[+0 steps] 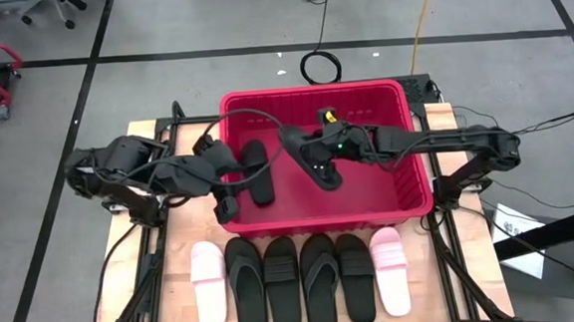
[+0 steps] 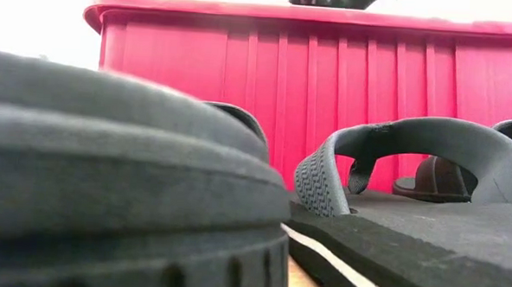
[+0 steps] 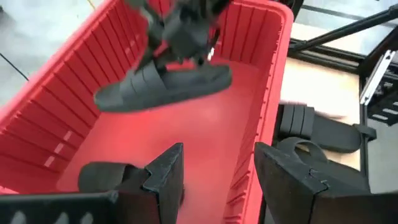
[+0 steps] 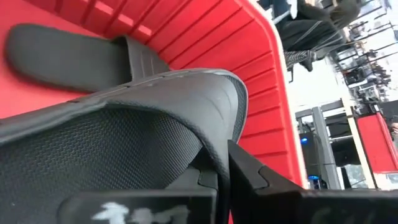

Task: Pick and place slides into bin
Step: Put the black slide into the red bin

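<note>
While black slide (image 1: 323, 167) is held pinched in right gripper (image 1: 317, 155) over bin (image 1: 418, 188), release best made low, jaws level, clear of slide already inside (image 1: 257, 171); left gripper (image 1: 230, 180) spread, empty, beside left wall; six slides left on table.

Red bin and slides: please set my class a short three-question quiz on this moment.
1. True or false: the right gripper holds a black slide over the red bin.
2. How many sandals lie in the row in front of the bin?
3. The left gripper is: A) shut on a pink slide; B) open and empty at the bin; C) out of view.

Key: 1 true; 2 six; 3 B.
</note>
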